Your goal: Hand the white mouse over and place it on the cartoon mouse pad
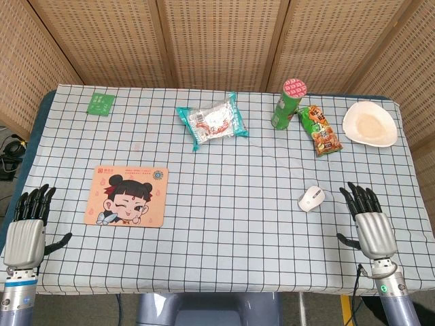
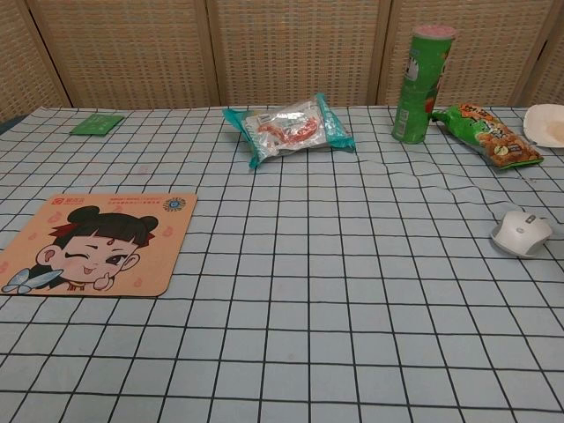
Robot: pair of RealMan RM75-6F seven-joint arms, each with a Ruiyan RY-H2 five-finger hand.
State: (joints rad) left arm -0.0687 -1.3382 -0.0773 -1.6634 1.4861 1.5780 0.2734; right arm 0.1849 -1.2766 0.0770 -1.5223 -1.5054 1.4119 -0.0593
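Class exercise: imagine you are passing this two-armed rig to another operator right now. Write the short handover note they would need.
Left hand: open, holds nothing, at the table's left edge beside the cartoon mouse pad.
Right hand: open, holds nothing, just right of the white mouse, not touching it.
Mouse lies on the checked cloth, far from the pad.
Done: nothing yet.
Left: right hand picks up the mouse, passes it to the left hand, left hand sets it on the pad.

white plate (image 2: 548,123) cut by chest view right edge.

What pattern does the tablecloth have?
Pale tablecloth with a dark grid of squares; clearest in the chest view.
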